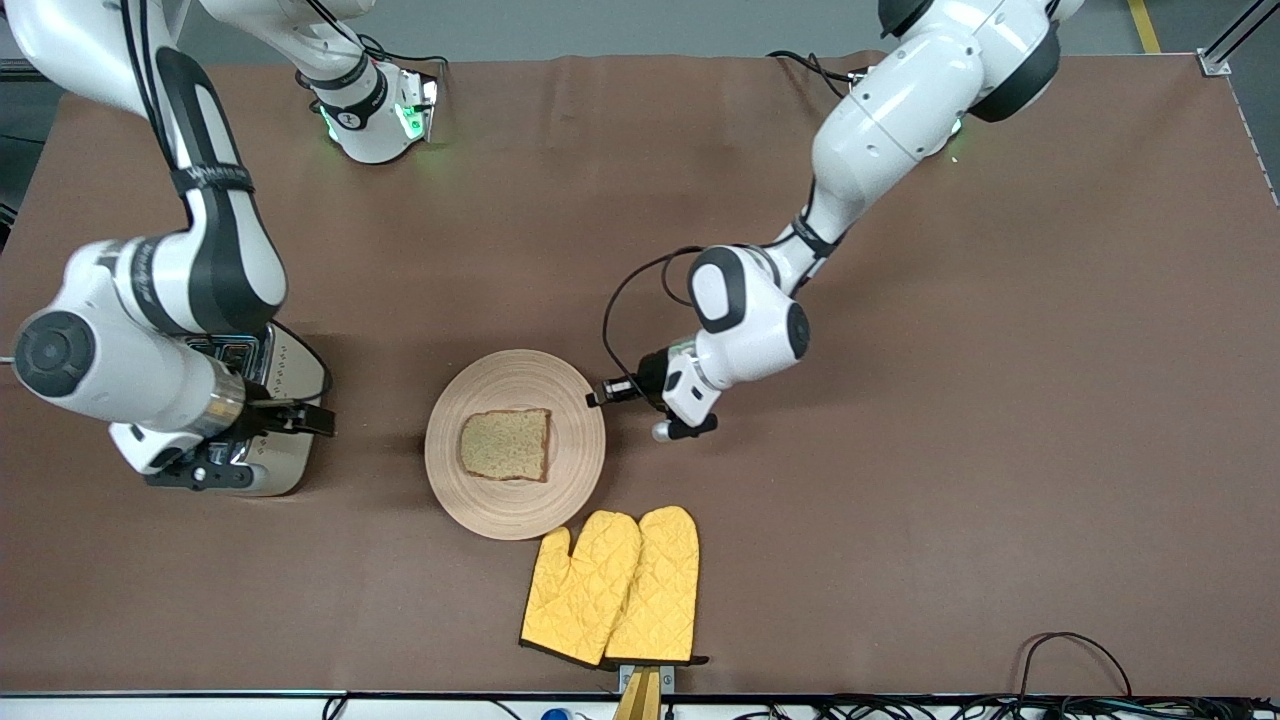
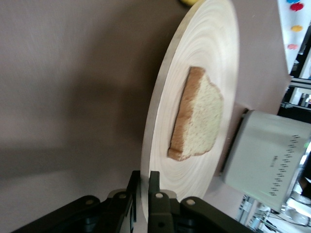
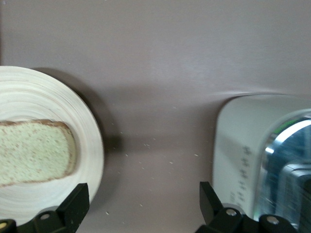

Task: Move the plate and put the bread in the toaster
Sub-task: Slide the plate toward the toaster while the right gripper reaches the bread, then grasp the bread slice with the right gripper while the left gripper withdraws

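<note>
The pale wooden plate [image 1: 515,500] lies mid-table with the brown bread slice [image 1: 505,445] flat on it. My left gripper [image 1: 598,394] is shut on the plate's rim at the edge toward the left arm's end. The left wrist view shows both fingers clamping the rim [image 2: 145,180], with the plate [image 2: 204,58], the bread [image 2: 198,116] and the toaster [image 2: 265,160]. The beige toaster [image 1: 290,375] stands toward the right arm's end, partly hidden by the right arm. My right gripper [image 1: 312,418] is open and empty over the table between toaster [image 3: 243,145] and plate [image 3: 48,92]; the bread [image 3: 34,150] shows too.
A pair of yellow oven mitts [image 1: 612,585] lies just nearer the front camera than the plate, almost touching its rim. Cables run along the table's front edge [image 1: 1070,660]. A black cable loops off the left wrist [image 1: 625,300].
</note>
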